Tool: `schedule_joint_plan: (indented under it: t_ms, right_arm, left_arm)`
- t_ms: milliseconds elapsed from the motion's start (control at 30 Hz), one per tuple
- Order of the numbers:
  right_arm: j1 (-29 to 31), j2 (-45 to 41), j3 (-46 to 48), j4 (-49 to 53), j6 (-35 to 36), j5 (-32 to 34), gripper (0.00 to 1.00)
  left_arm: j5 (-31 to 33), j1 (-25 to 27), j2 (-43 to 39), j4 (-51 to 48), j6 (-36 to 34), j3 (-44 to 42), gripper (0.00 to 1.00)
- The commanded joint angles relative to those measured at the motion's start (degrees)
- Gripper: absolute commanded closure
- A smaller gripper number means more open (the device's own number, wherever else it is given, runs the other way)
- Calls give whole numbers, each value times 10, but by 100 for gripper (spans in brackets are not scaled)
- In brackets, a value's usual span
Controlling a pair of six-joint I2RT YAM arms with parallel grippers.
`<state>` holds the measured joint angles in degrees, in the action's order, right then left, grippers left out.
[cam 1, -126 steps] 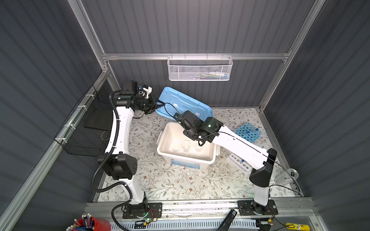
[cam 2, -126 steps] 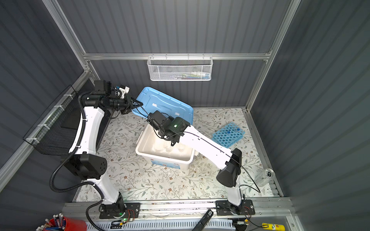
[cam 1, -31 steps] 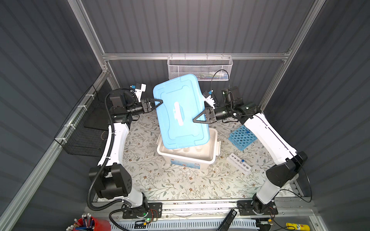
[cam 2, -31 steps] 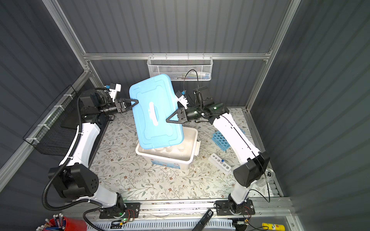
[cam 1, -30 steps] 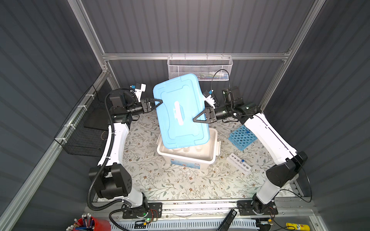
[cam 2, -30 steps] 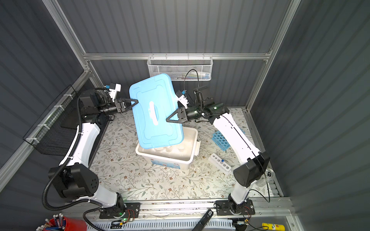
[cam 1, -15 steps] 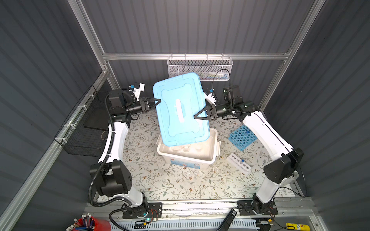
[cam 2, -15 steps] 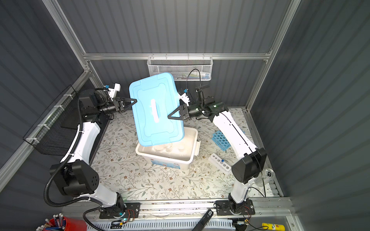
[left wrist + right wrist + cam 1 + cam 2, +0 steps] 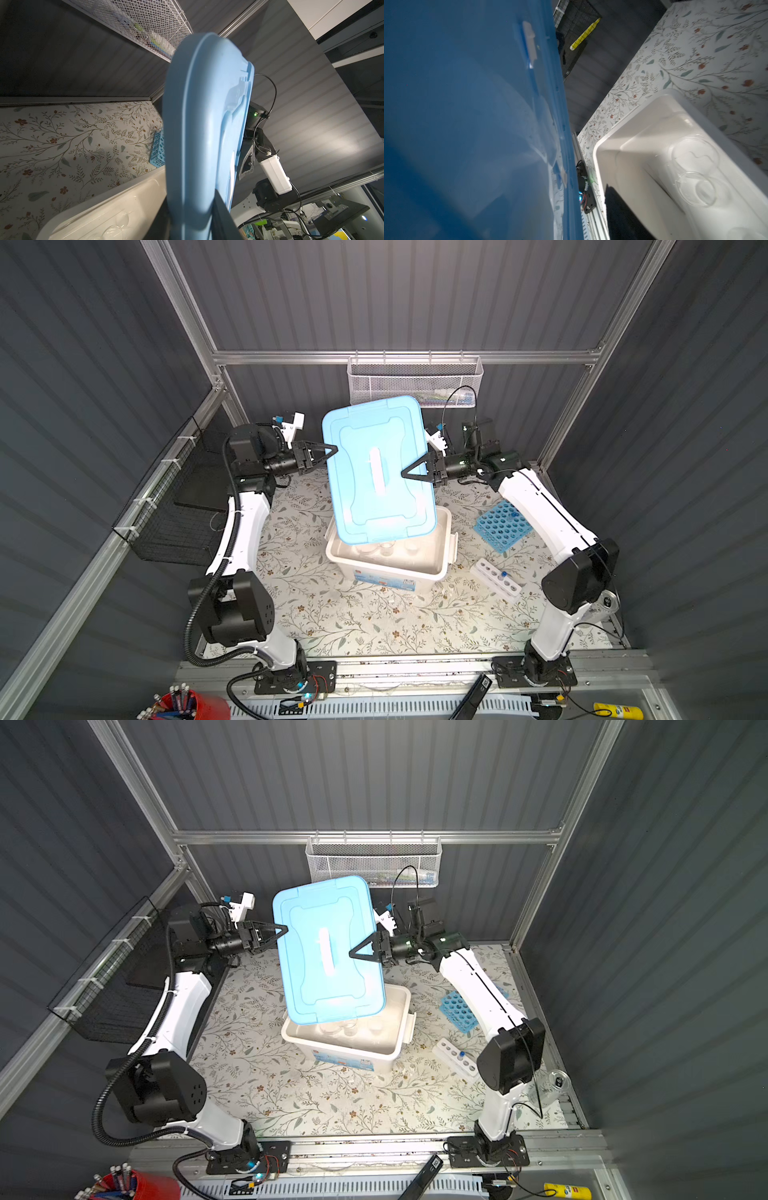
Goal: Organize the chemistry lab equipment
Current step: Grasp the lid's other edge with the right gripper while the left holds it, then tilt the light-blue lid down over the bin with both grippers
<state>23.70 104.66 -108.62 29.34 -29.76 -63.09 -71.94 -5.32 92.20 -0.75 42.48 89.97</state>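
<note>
The light-blue lid [image 9: 376, 472] [image 9: 328, 952] hangs in the air between the two arms, tilted, well clear of the white bin [image 9: 446, 547] [image 9: 401, 1029] that stands open below it in the middle of the flowered cloth [image 9: 353, 622]. From above, the lid hides the far part of the bin.

The left gripper [image 9: 330, 450] [image 9: 282, 930] meets the lid's left long edge. In the left wrist view that edge [image 9: 197, 145] runs down between its two dark fingers [image 9: 221, 209], so it looks clamped on the lid. The right gripper [image 9: 409, 472] [image 9: 356, 952] reaches in from the right with one black finger lying over the lid's top face – whether it pinches the lid or only rests against it I cannot tell.

Down in the bin sit clear glass dishes [image 9: 384, 547] [image 9: 695, 158], at least two round ones side by side on the white floor, with more glass near them that is too faint to sort out.

Right of the bin, on the cloth, the blue rack [image 9: 503, 524] [image 9: 457, 1011] lies at an angle. Nearer than that is the white one-row rack [image 9: 496, 574] [image 9: 455, 1054], with one blue-capped tube [image 9: 503, 573] standing in a hole.

On the far wall hangs a white mesh basket [image 9: 415, 383] – its contents are too small to name
</note>
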Motion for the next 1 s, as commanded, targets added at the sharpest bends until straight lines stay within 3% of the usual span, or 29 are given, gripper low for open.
schedule_joint_plan:
  t_ms: [0, 233, 400, 533, 733, 900, 967]
  right_arm:
    - [-24, -14, 15, -20, -22, 70, 39]
    - [-42, -34, 76, -57, -74, 132, 37]
    - [-42, -46, 120, -136, -108, 101, 37]
    - [-41, -47, 134, -132, -100, 104, 37]
    - [-33, -39, 109, -72, -70, 118, 36]
    - [9, -11, -35, 173, -64, 254, 35]
    - [31, -15, -35, 174, -106, 268, 35]
  left_arm:
    - [15, 0, 9, -2, 41, 28, 100]
    - [32, 0, -3, 24, 101, 29, 100]
    - [41, 1, -10, 25, 106, 5, 100]
    - [38, 4, -11, -4, 79, -16, 100]
    - [43, 4, -14, -57, 24, -25, 100]
    - [56, 4, -9, 13, 84, -23, 100]
    - [59, 4, -11, 60, 123, -34, 100]
